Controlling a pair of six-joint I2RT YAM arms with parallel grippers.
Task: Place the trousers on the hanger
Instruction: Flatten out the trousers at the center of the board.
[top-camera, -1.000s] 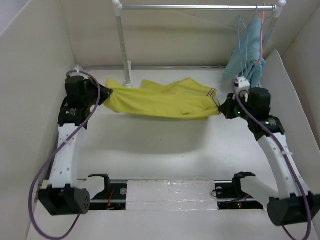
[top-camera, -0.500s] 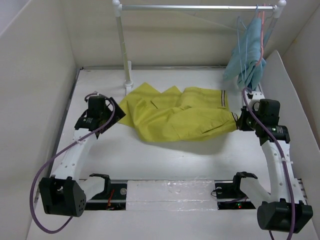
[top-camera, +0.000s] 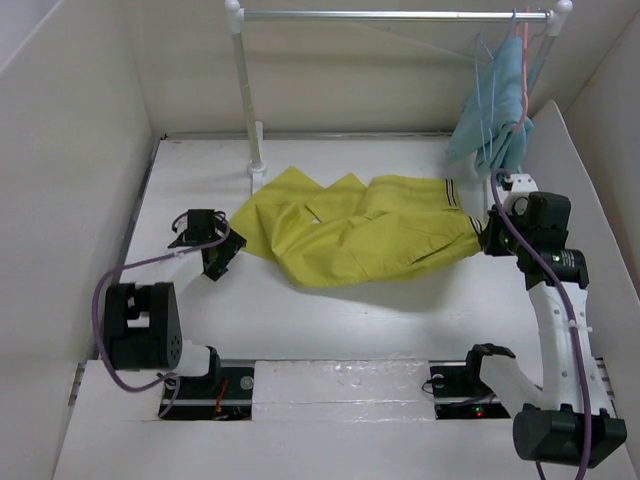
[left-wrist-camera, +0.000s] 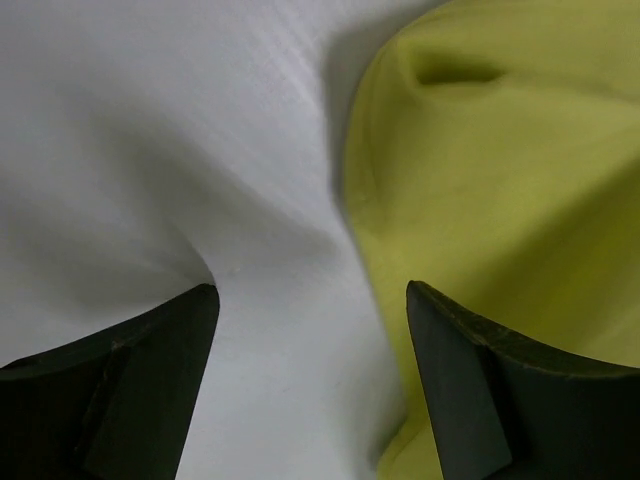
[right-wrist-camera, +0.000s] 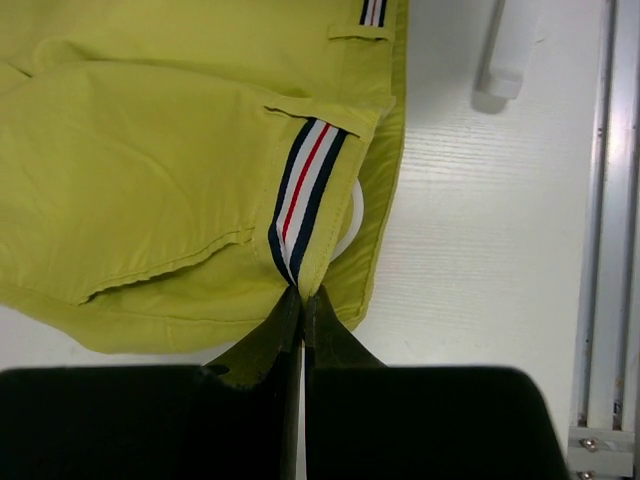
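Observation:
The mustard yellow-green trousers (top-camera: 360, 235) lie crumpled across the middle of the table. Their striped waistband (right-wrist-camera: 305, 185) points right. My right gripper (top-camera: 483, 238) (right-wrist-camera: 302, 292) is shut on the waistband edge and pinches the striped cloth between its fingertips. My left gripper (top-camera: 214, 256) (left-wrist-camera: 310, 290) stands open just off the left end of the trousers (left-wrist-camera: 500, 150), with bare white table between its fingers. The thin pale-blue wire hanger (top-camera: 480, 75) hangs by its hook at the right end of the rail.
A metal rail (top-camera: 390, 15) on a white post (top-camera: 245, 90) spans the back. A light-blue cloth (top-camera: 497, 110) on a pink hanger hangs beside the wire hanger. White walls close in both sides. An aluminium track (right-wrist-camera: 600, 200) runs along the table's right.
The left gripper has let go of the trouser leg, opened and come down close to the table. The trousers have dropped from a stretched span onto the table. The right gripper keeps its hold.

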